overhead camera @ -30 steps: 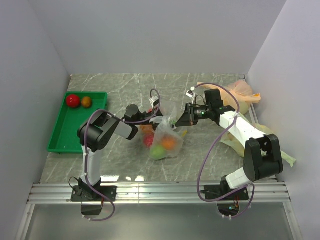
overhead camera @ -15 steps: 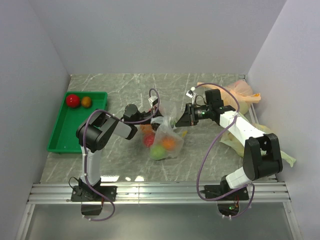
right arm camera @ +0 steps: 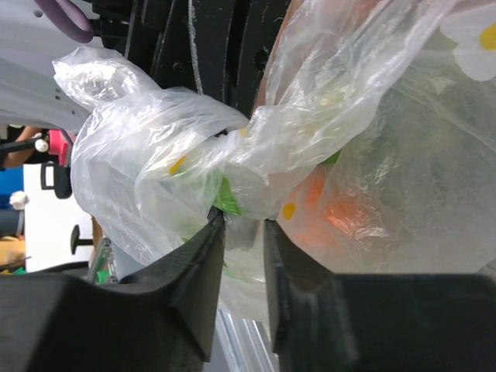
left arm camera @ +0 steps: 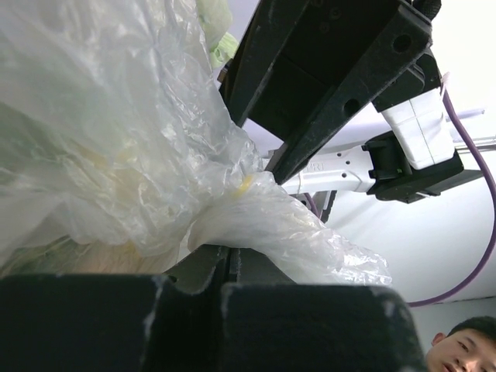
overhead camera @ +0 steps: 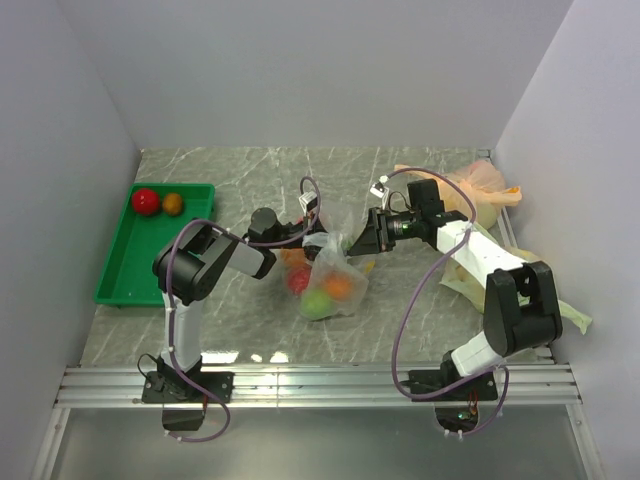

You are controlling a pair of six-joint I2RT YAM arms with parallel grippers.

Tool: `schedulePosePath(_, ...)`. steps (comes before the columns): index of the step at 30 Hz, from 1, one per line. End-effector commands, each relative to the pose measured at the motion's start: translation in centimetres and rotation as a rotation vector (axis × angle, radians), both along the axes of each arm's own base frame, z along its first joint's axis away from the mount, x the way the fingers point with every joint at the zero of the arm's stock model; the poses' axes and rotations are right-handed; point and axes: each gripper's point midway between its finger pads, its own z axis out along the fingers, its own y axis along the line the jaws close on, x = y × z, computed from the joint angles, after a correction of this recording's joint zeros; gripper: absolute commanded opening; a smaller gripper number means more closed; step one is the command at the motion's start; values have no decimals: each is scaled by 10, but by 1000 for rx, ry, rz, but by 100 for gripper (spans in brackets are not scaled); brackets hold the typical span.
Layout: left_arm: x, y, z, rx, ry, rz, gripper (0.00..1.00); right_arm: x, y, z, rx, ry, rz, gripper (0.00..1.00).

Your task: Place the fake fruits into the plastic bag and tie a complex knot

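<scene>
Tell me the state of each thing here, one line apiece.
plastic bag: neck gathered, fruits inside
left gripper: shut on the bag's neck
right gripper: jaws slightly apart around the neck
green tray: holds a red fruit and an orange fruit

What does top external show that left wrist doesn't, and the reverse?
Only top external: the green tray holding a red ball and an orange ball, the orange-tinted bag, and the fruits inside the plastic bag. Only left wrist: the left gripper shut on gathered bag plastic, and a person's face in the corner. Both: the plastic bag and the right gripper at its neck.
</scene>
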Motion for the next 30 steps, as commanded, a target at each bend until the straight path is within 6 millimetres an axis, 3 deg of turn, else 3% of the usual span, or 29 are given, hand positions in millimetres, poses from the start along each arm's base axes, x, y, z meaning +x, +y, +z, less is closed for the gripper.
schedulePosePath(1, -21, 7, 61, -269, -420, 1, 0, 0, 10, 20, 68, -37, 53, 39)
schedulePosePath(5, -21, 6, 63, -280, -426, 0, 1, -2, 10, 17, 71, -19, 68, 40)
schedulePosePath(9, -22, 4, 65, -289, -421, -3, 0, -4, 12, 19, 97, -11, 85, 34)
schedulePosePath(12, -22, 4, 65, -293, -418, -3, 1, -4, 14, 21, 115, 2, 102, 21)
schedulePosePath(13, -22, 4, 65, -293, -422, -2, 1, -4, 13, 21, 117, 7, 105, 10)
schedulePosePath(15, -22, 4, 64, -287, -422, -7, 0, -6, 13, 19, 112, 10, 119, 0)
schedulePosePath(17, -22, 5, 62, -273, -424, -4, 2, -6, 10, 17, 103, 6, 117, 0)
schedulePosePath(18, -22, 7, 60, -264, -426, -6, 9, -6, 10, 18, 100, -3, 119, 0)
schedulePosePath(21, -17, 16, 53, -217, -429, 14, 25, -3, 5, 19, 75, -36, 114, 0)
schedulePosePath(27, -4, 60, 37, -76, -498, 39, 33, 8, -1, 26, 6, -134, 69, 0)
schedulePosePath(30, 13, 81, 22, 79, -524, 51, 34, 10, -2, 28, -9, -176, 109, 0)
